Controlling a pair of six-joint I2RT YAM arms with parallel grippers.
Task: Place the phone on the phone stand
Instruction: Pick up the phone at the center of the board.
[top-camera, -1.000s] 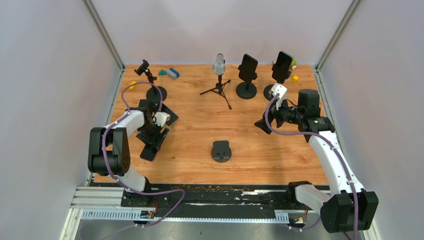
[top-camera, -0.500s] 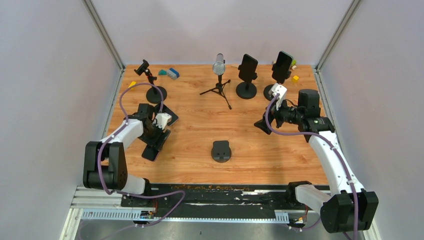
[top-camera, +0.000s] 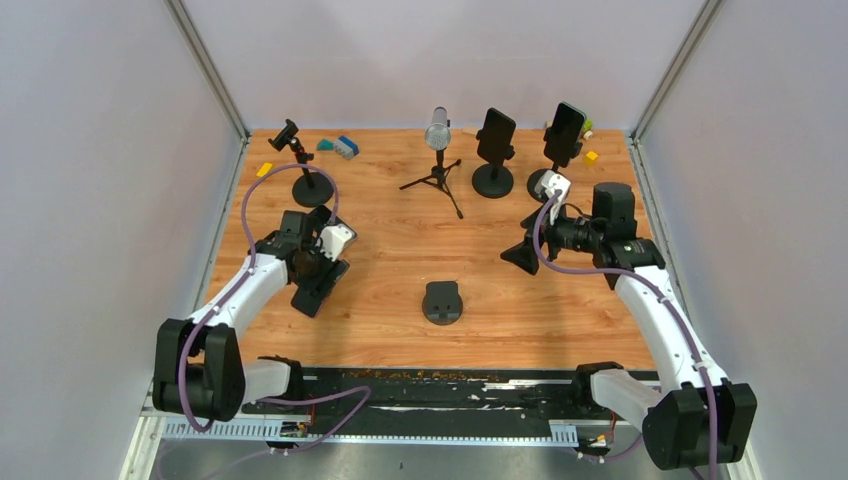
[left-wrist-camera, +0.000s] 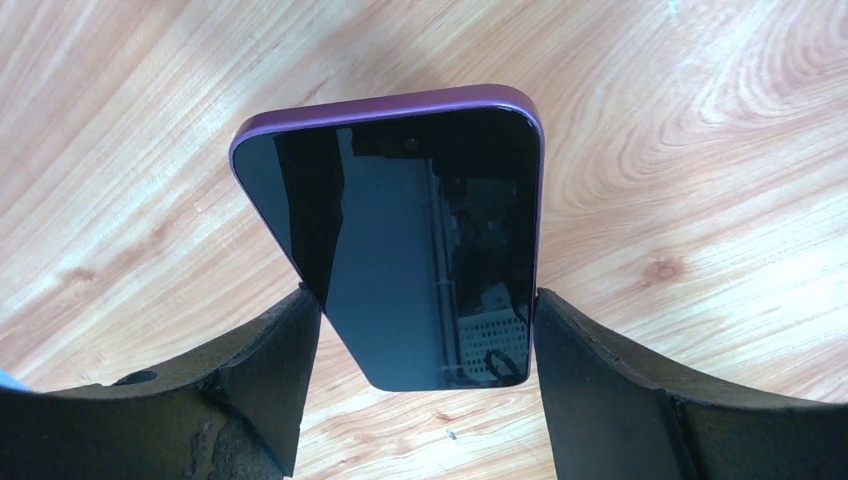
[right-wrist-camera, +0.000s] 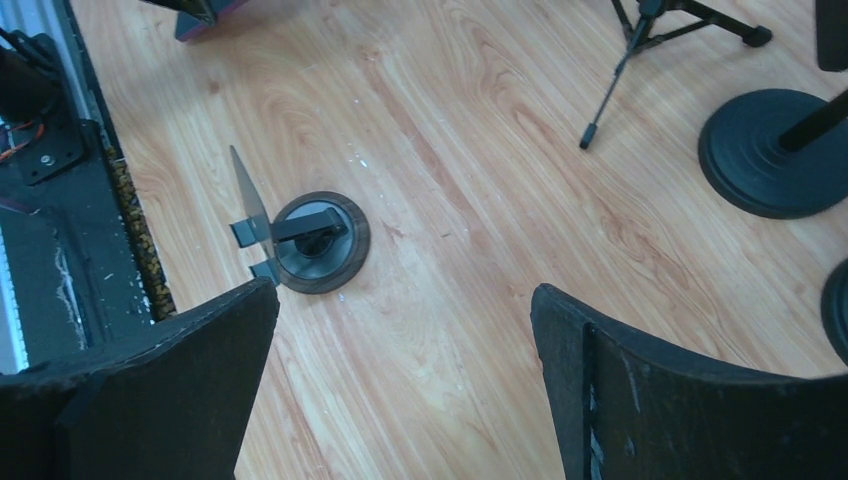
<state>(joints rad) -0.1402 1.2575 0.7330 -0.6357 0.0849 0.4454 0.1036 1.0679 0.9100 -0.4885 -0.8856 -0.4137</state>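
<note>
A black phone (left-wrist-camera: 400, 230) with a purple rim sits tilted between the jaws of my left gripper (left-wrist-camera: 420, 300), both fingers pressing its long edges. From above, that phone (top-camera: 320, 287) hangs under the left gripper (top-camera: 314, 264) over the left part of the table. The phone stand (top-camera: 442, 302) is a small dark round-based stand in the table's middle, with nothing on it. The right wrist view shows the stand (right-wrist-camera: 310, 240) ahead and left of my open right gripper (right-wrist-camera: 400, 300). From above, the right gripper (top-camera: 520, 255) hovers right of centre, holding nothing.
Two tall stands at the back carry phones (top-camera: 496, 138) (top-camera: 565, 132). A microphone on a tripod (top-camera: 438, 135) stands at back centre. An empty clamp stand (top-camera: 312, 188) is at back left, with small coloured blocks (top-camera: 346, 146) near it. A dark rail (top-camera: 420, 390) runs along the near edge.
The left arm has stretched forward and right, carrying the phone with it and turning it. The right gripper has dropped slightly toward the table's middle.
</note>
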